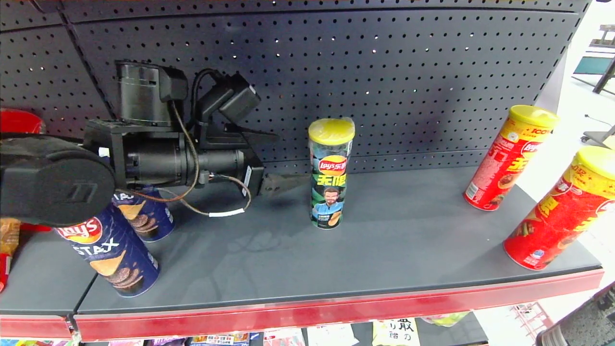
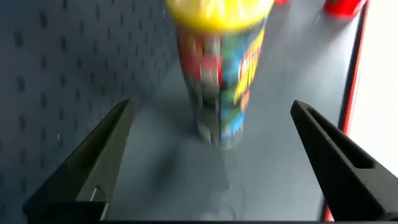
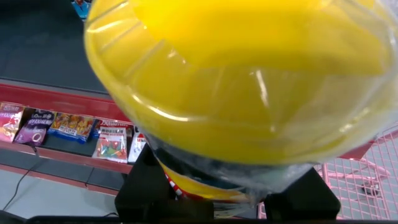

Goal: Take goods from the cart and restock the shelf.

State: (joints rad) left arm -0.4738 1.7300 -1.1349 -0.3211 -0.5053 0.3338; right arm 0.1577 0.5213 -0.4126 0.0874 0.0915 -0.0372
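The green can (image 1: pixel 330 182) stands upright mid-shelf, near the pegboard (image 1: pixel 408 72) at the back and well apart from the other cans. The left arm comes in level from the left. In the head view just one dark finger tip shows beside the can, and the other shows higher up, against the pegboard. From the left wrist, the left fingers (image 2: pixel 93 162) are spread wide and hold nothing. The can, blurred there, stands just ahead of the tips with shelf showing on either side, and its lid is cut off by the frame.

The right fingers (image 3: pixel 146 190) are closed on a second can (image 3: pixel 249 81). Its yellow lid hides nearly all of its body and most of the fingers. Past it lie the pink wire cart (image 3: pixel 364 177) and packets (image 3: pixel 74 127) on a lower shelf.

On the shelf (image 1: pixel 408 230), two red cans (image 1: pixel 509 158) stand at the right end, the nearer one clipped by the frame. Two blue cans (image 1: pixel 115 254) stand at the left, their tops hidden by the arm.
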